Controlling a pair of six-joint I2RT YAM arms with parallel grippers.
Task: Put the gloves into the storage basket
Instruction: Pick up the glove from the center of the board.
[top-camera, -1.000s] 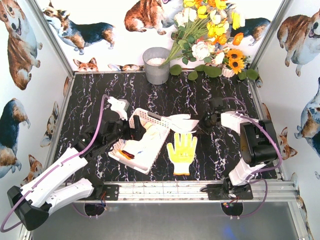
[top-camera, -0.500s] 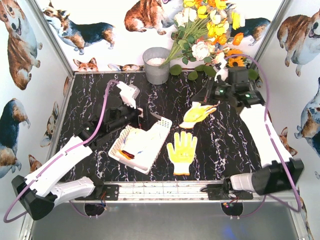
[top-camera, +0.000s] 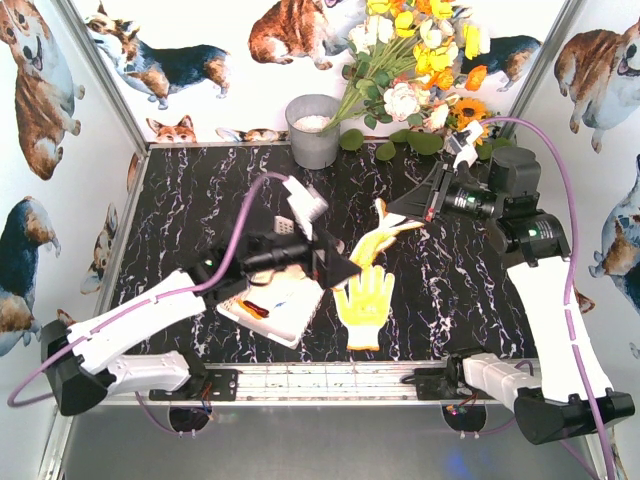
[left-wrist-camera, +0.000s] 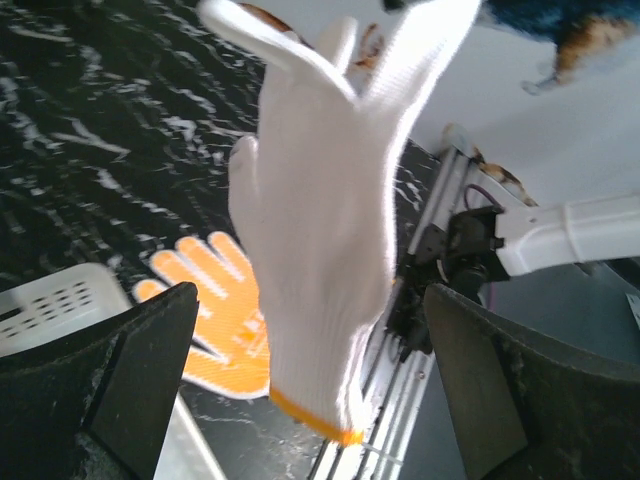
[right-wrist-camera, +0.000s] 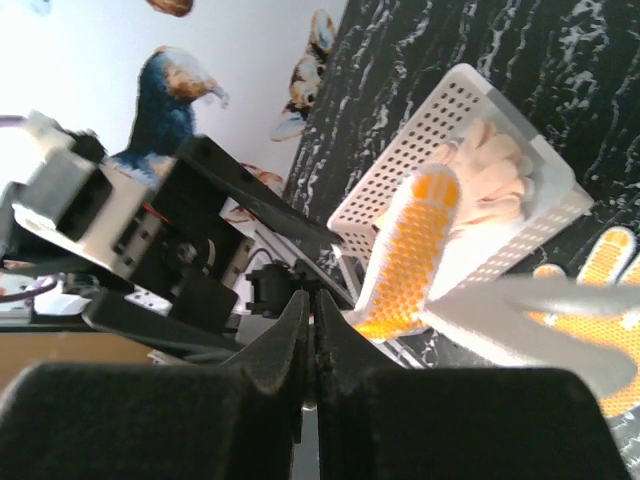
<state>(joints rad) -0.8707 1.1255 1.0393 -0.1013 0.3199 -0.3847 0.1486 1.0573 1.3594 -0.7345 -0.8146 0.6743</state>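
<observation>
From above, my right gripper (top-camera: 402, 208) is raised over the middle of the counter (top-camera: 200, 190), with a hanging glove (top-camera: 372, 243) dangling from it. My left gripper (top-camera: 340, 268) reaches in just beside the glove's lower end. The basket (top-camera: 270, 330) sits under the left arm and is mostly hidden by it. A flat glove (top-camera: 365, 300) lies palm-up on the counter just right of the basket.

On the left wrist camera, the hanging glove (left-wrist-camera: 320, 220) drops cuff-down between my two fingers. The left gripper (left-wrist-camera: 310, 300) is spread wide and neither finger touches the knit. The flat glove (left-wrist-camera: 215, 325) and a corner of the basket (left-wrist-camera: 50, 305) show below.

On the right wrist camera, the right gripper (right-wrist-camera: 312, 305) is pressed together, pinching the hanging glove (right-wrist-camera: 405, 255) near its fingertips. Beyond it the basket (right-wrist-camera: 400, 150) already has folded gloves (right-wrist-camera: 490, 175) inside.

I read this as a handover. To do it well, I should:
- close the left gripper squarely on the palm, well above the cuff, so the soft knit cannot slip out;
- keep the right pinch firm until the left grip is sure, then release;
- swing the glove low over the basket so its loose end lands inside the rim rather than draped over it.
</observation>
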